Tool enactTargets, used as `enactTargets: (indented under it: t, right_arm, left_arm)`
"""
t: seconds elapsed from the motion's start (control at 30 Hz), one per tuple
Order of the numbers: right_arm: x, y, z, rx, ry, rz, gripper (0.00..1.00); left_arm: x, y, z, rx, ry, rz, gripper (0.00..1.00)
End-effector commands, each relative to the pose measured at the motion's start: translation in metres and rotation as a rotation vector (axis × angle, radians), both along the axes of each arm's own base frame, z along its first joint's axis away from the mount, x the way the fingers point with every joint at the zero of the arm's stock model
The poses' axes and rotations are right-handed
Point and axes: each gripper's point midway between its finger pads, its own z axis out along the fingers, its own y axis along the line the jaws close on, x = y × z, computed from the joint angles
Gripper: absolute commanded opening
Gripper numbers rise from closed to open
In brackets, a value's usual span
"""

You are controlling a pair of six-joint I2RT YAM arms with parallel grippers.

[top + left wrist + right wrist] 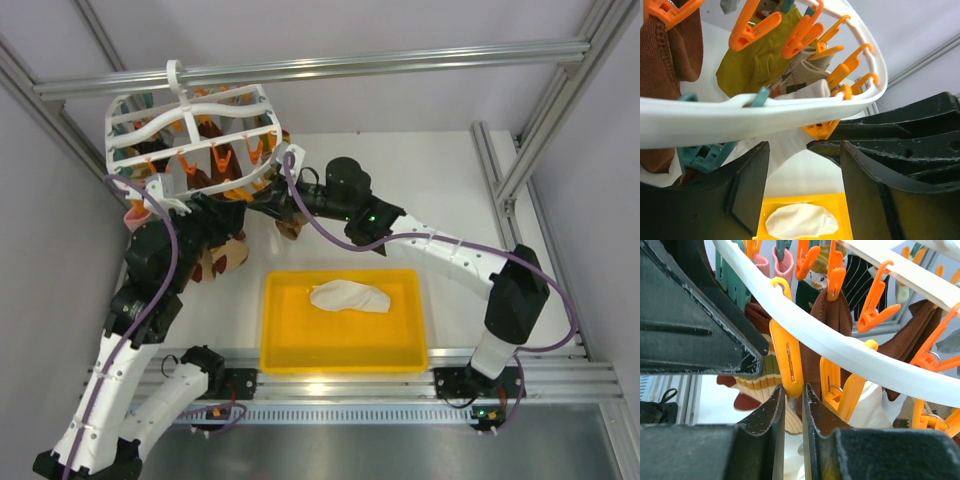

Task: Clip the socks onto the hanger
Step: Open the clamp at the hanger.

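left jaws stand apart under the hanger (195,130) rim, upper left of the top view; a sock (812,91) hangs there. right jaws pinch an orange clip (789,362). the other sock (348,296) lies in the tray (290,350), centre. first sock seems clipped; next calls for fetching the second.

Hanger (740,117) and orange clip (790,360): smooth, glossy plastic; cream sock (350,296): soft matt cloth, in the near yellow tray (300,335) of shiny plastic; far rail (400,62): brushed metal
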Motion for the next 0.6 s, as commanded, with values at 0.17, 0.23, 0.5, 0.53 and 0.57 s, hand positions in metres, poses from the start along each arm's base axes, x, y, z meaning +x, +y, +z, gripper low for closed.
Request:
enactTargets:
  t: [0.17, 0.23, 0.5, 0.53, 0.57]
  right_arm:
    - [-0.016, -0.011, 0.050, 0.112, -0.076, 0.015, 0.00]
    - [-0.017, -0.011, 0.048, 0.108, -0.075, 0.017, 0.00]
    - [-0.021, -0.008, 0.049, 0.114, -0.073, 0.031, 0.00]
    - [-0.021, -0.008, 0.048, 0.114, -0.071, 0.033, 0.00]
    - [-0.022, -0.007, 0.048, 0.115, -0.072, 0.036, 0.00]
  left_arm:
    - [0.004, 0.006, 0.013, -0.026, -0.052, 0.042, 0.65]
    - [0.003, 0.005, 0.021, -0.043, -0.089, 0.034, 0.66]
    - [0.013, 0.000, 0.028, -0.075, -0.128, 0.025, 0.66]
    - [0.014, 0.000, 0.027, -0.078, -0.125, 0.029, 0.66]
    - [0.015, 0.000, 0.028, -0.083, -0.125, 0.034, 0.66]
